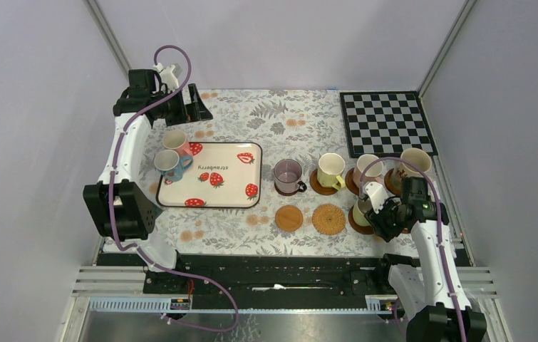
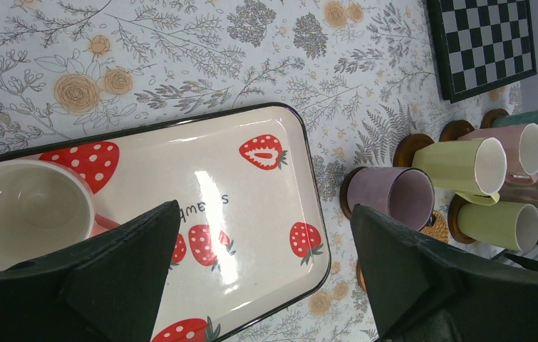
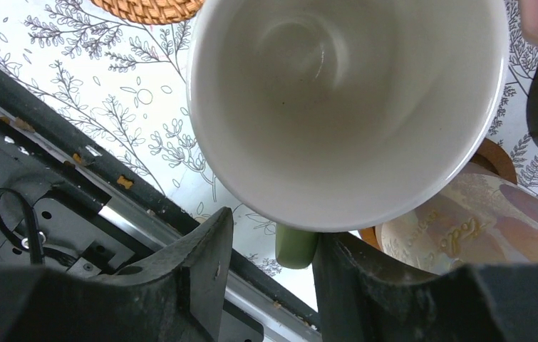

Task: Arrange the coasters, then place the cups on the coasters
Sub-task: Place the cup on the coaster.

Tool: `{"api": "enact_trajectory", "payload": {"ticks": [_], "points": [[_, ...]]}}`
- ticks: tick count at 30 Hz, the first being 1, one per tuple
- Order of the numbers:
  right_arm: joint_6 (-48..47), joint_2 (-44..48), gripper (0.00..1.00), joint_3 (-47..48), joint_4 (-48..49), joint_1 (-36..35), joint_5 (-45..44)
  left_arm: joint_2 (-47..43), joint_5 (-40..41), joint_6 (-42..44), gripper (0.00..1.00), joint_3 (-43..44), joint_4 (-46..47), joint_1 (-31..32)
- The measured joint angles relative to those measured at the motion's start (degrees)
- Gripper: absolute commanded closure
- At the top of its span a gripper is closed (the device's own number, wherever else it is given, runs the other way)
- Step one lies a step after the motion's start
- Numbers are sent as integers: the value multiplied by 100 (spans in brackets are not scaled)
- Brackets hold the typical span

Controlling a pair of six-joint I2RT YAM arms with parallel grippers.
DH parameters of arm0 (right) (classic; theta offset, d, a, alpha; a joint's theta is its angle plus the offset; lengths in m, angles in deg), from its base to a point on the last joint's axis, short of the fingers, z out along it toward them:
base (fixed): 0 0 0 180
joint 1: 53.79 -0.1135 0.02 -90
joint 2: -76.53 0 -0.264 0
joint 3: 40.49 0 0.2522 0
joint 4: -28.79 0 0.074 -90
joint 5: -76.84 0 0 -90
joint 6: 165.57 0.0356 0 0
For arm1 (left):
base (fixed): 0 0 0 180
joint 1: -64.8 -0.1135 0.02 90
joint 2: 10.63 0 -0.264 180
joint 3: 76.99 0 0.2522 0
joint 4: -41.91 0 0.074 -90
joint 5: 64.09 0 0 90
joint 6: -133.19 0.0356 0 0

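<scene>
- Step in hand: setting down the green cup at the near right of the worktop, on a dark coaster.
- The right jaws stand apart on either side of the cup's green handle. A gap shows on one side, so I judge them not clamped.
- The left jaws are spread wide and hold nothing, hanging over the far left end of the tray.
- Behind the green cup, the purple cup, yellow cup, pink cup and patterned cup each sit on a coaster.
- Not yet placed: the pink-handled cup and blue-handled cup, both on the tray. The light wooden coaster and woven coaster lie bare.
- Next, probably: the right arm draws straight back off the handle without tipping the cup, then a tray cup goes to a bare coaster (the left arm is nearer).
- Writing: "strawberry" on the tray. The script on the patterned cup is too blurred to read.
</scene>
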Motion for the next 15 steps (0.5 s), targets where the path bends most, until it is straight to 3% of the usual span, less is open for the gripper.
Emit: {"api": "enact_trajectory", "payload": {"ticks": [3, 6, 7, 15], "points": [[-2, -9, 41, 61, -116, 0, -24, 7, 0, 0, 1, 0, -2, 0], [-11, -39, 14, 234, -282, 4, -90, 7, 0, 0, 1, 0, -2, 0], [2, -48, 10, 302, -323, 4, -103, 7, 0, 0, 1, 0, 0, 0], [-39, -442, 1, 1228, -730, 7, -103, 9, -2, 0, 1, -2, 9, 0]]}}
